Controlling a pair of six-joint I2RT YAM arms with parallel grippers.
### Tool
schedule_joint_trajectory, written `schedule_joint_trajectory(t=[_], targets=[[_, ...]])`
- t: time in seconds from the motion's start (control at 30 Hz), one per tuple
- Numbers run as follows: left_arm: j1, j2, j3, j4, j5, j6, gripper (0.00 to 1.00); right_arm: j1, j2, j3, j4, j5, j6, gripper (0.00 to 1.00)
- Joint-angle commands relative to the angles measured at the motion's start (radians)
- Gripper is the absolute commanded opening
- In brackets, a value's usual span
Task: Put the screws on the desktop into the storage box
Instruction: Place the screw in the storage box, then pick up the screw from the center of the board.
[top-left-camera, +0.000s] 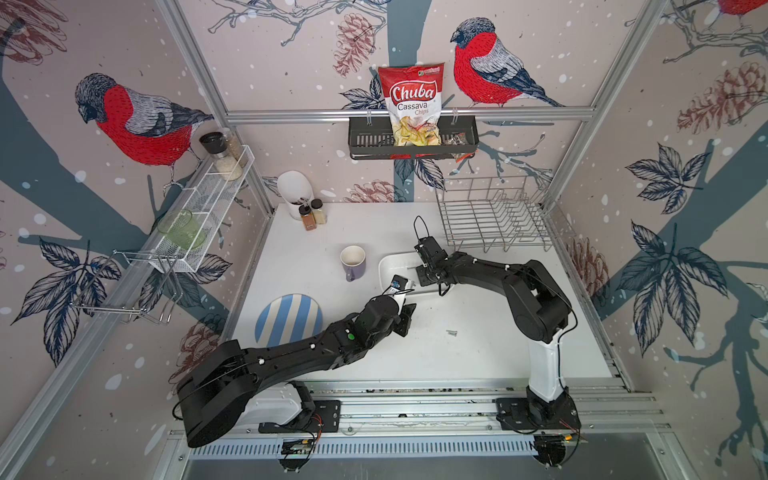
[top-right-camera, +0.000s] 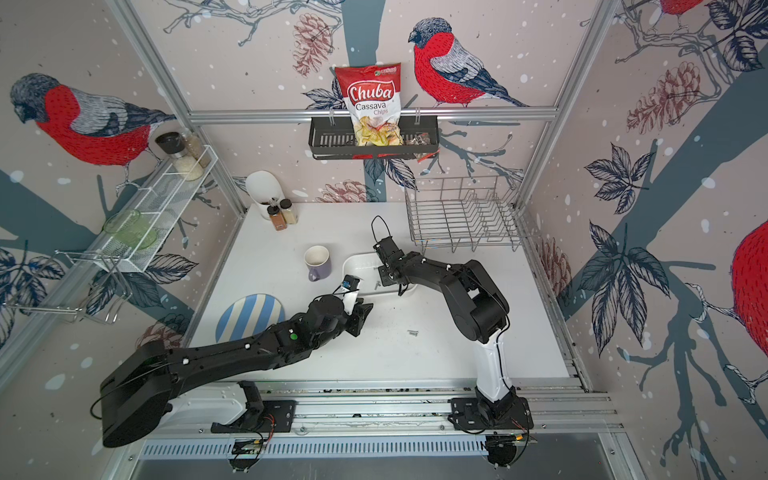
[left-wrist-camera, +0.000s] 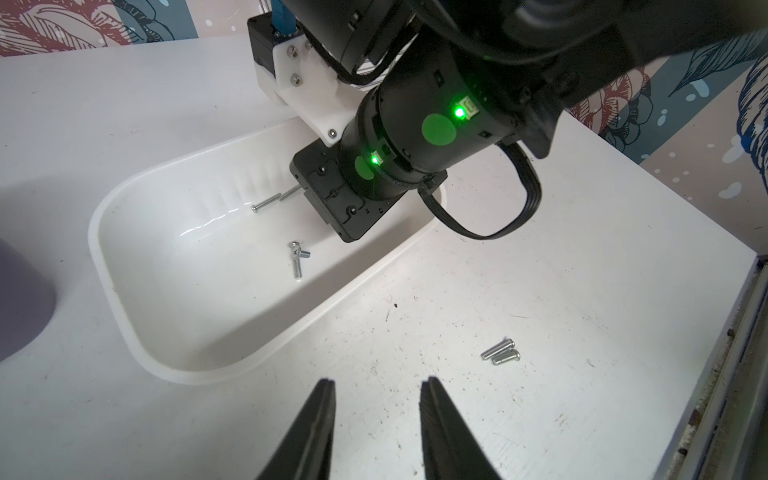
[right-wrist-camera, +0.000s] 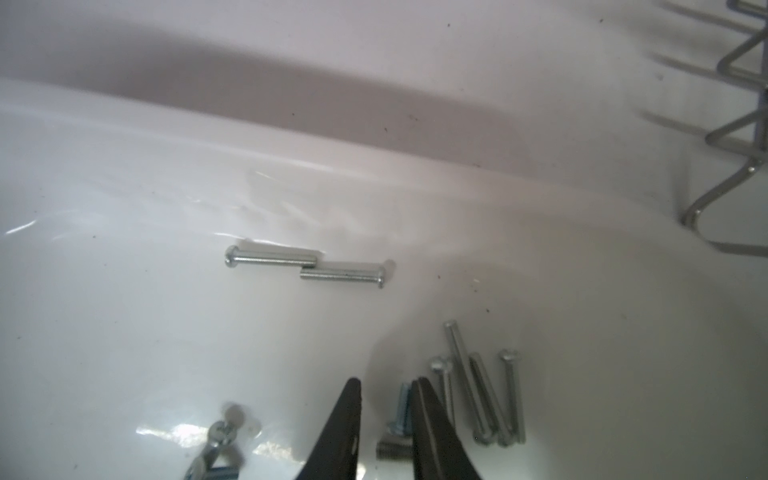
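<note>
Okay, my right hand (right-wrist-camera: 386, 382) sits slightly apart over screws (right-wrist-camera: 478, 395) in the box (left-wrist-camera: 94, 232); left hand (left-wrist-camera: 376, 384) apart, empty, above the table (left-wrist-camera: 540, 270).

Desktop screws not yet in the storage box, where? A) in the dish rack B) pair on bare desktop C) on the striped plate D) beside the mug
B: two screws lie side by side on the desktop, outside the storage box rim.
</note>
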Motion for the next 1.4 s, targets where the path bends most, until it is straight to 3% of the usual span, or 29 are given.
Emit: schedule_joint_trajectory(t=[0.0, 0.2, 0.47, 0.63, 0.73, 0.83, 1.1, 1.37], targets=[[-0.001, 0.001, 0.008, 0.016, -0.008, 0.009, 0.38, 0.005, -0.034, -0.016, 0.023, -0.032, -0.011, 0.31], [-0.001, 0.0, 0.007, 0.028, 0.05, 0.049, 0.38, 0.008, -0.204, -0.108, 0.073, -0.081, 0.009, 0.38], [-0.042, -0.01, -0.016, 0.1, 0.302, 0.24, 0.38, -0.004, -0.447, -0.332, 0.154, -0.111, 0.041, 0.4], [-0.099, 0.076, -0.005, 0.128, 0.425, 0.386, 0.4, -0.037, -0.569, -0.487, 0.243, -0.154, 0.065, 0.4], [-0.119, 0.165, 0.014, 0.128, 0.446, 0.457, 0.4, -0.068, -0.623, -0.558, 0.275, -0.188, 0.075, 0.4], [-0.147, 0.258, 0.066, 0.076, 0.389, 0.517, 0.4, -0.096, -0.668, -0.621, 0.315, -0.217, 0.085, 0.41], [-0.175, 0.429, 0.207, 0.007, 0.336, 0.572, 0.35, -0.133, -0.765, -0.721, 0.365, -0.241, 0.085, 0.41], [-0.175, 0.561, 0.32, -0.058, 0.366, 0.625, 0.33, -0.155, -0.824, -0.762, 0.387, -0.249, 0.089, 0.4]])
